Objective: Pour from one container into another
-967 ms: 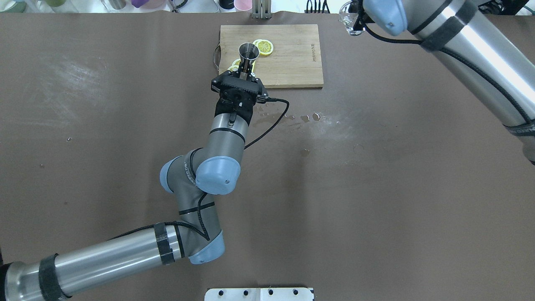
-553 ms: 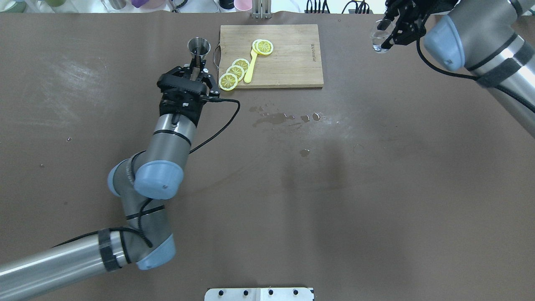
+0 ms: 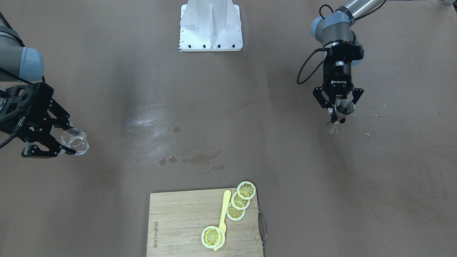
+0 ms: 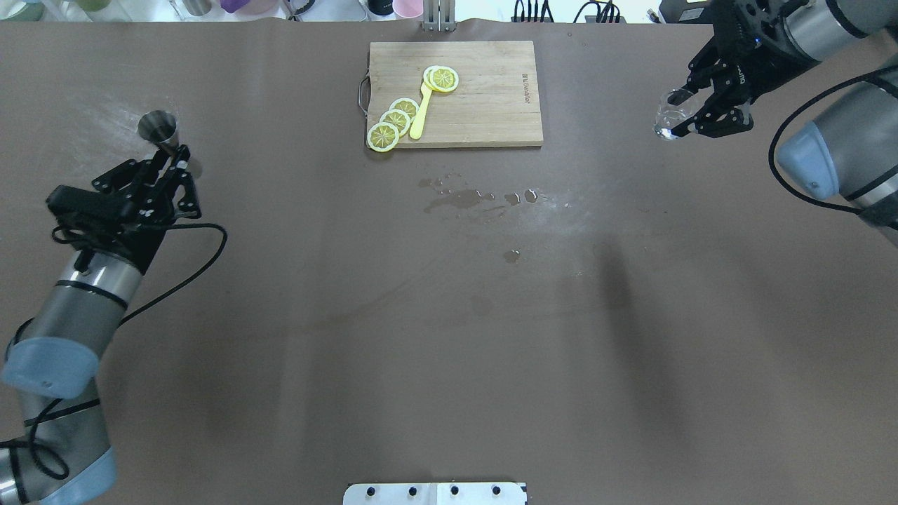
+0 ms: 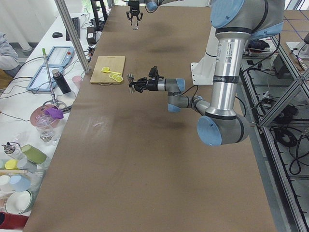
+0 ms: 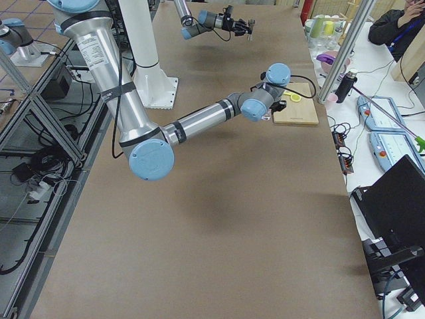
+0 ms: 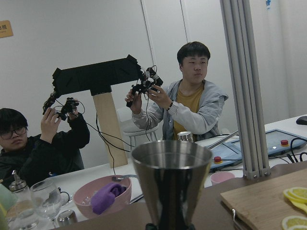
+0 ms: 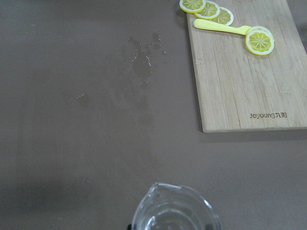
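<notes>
Exterior front-facing view first: the left gripper (image 3: 338, 107) has its black fingers pinched on the narrow waist of a jigger (image 3: 344, 107), a polished steel double cone with its round mouth up, lifted clear of the matte brown table cover (image 3: 264, 117). Across the table, the right gripper (image 3: 64, 144) is clamped on a glass cup (image 3: 75, 139), small, clear and thin-walled, which juts out past its fingertips. Well away from both, between them, sits a pale wooden cutting board (image 3: 178, 225) with a wire handle, carrying ribbed yellow lemon slices (image 3: 240, 201) and a slim yellow plastic utensil (image 3: 224, 210). Glossy wet patches (image 3: 200, 159) lie on the cover just short of the board. On to the overhead exterior: the jigger's circular rim shows beyond the left fingertips, and the cup sits between the right gripper's half-open jaws, board far off to the inner side of each. Exterior left: the near arm reaches out level, jigger upright at its tip. Exterior right: the near gripper is mostly hidden behind its own wrist. Left wrist-mounted: the brushed steel cone fills the centre, flaring upward straight ahead of the fingers, with seated people (image 7: 192, 96) and a pink bowl (image 7: 103, 197) behind it. Right wrist-mounted: the cup's rim with a pouring lip sits directly below the camera, the grained board off ahead.
</notes>
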